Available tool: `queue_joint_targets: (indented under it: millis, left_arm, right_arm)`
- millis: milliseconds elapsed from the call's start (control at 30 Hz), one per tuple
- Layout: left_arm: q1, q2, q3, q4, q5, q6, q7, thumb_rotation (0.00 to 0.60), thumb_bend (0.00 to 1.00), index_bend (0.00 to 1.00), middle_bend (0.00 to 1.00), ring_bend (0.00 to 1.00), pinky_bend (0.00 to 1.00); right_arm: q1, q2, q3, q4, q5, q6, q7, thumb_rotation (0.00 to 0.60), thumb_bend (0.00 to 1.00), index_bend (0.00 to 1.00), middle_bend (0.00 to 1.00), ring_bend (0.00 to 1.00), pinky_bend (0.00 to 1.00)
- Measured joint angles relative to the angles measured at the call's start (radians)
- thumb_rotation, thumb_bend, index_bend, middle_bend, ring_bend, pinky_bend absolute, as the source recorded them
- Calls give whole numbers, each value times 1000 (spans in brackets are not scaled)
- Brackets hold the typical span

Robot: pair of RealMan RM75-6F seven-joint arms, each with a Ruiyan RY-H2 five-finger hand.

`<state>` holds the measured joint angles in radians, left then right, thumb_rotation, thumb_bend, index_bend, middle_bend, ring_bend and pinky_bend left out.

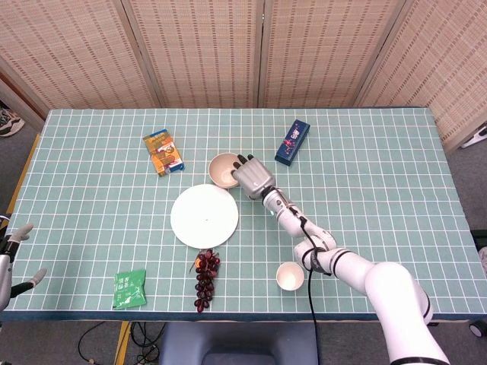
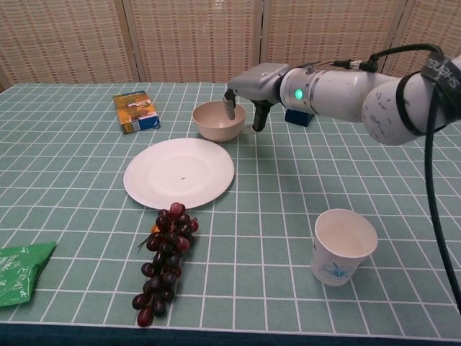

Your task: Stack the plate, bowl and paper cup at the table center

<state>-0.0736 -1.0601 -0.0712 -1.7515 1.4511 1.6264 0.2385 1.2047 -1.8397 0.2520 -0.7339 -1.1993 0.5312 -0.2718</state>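
While right hand [image 1: 251, 176] reaches: 1 bowl [image 1: 226, 169] | 1 plate [image 1: 204, 216] | 1 cup [image 1: 290, 276]

One plate [image 1: 204, 216], one bowl [image 1: 225, 169] and one paper cup [image 1: 290, 277] are counted; one grape bunch [image 1: 205, 278], one orange box [image 1: 163, 152], one blue box [image 1: 292, 141], one green packet [image 1: 130, 288].

The head view looks steeply down from above the near edge, taking in the whole green gridded table [image 1: 91, 152] and the woven screens behind. The chest view sits low at that edge, facing across at a downward slant. Both share the round white plate [image 1: 204, 216] [image 2: 178, 172].
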Motion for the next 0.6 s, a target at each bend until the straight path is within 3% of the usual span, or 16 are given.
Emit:
queue_joint_targets:
  millis: [600]
  left_arm:
    - [14,10,-6,-3,9,-6,-17,600,0,201,330,358,454]
  right_arm:
    - [54,-105,-15,184,-30,-43,65,600,330,427,273,101,208]
